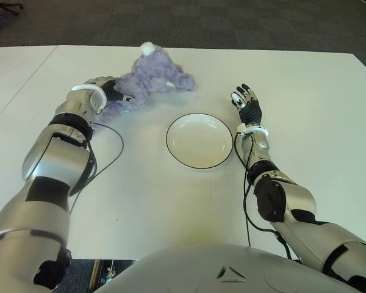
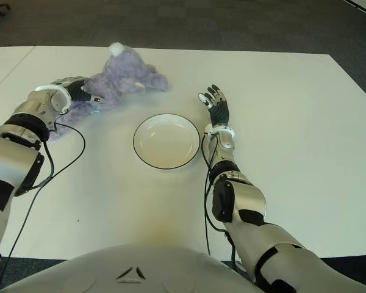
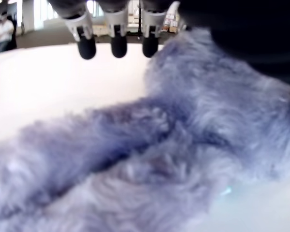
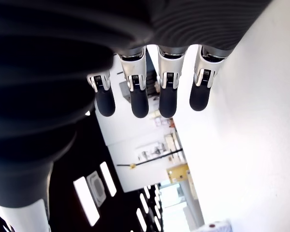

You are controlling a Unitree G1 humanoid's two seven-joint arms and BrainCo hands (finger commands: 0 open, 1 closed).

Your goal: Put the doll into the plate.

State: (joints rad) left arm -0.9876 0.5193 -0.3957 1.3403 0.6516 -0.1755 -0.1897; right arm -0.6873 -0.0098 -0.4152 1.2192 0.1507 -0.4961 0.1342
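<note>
Currently doll (image 1: 151,78) lying on table (image 1: 140,201), beyond and left of plate (image 1: 199,140), well clear of rim. Left hand (image 1: 113,93) at doll's near flank, fingers (image 3: 118,42) extended over fur, not closed. Right hand (image 1: 249,107) idle just right of plate, fingers spread, empty. Risk: soft plush yields; shallow grasp may slip during lift. Trailing limbs could overhang plate rim.

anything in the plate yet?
No. The plate shows only its bare white inside. The doll lies on the table with the left hand on it; right hand holds nothing.
</note>
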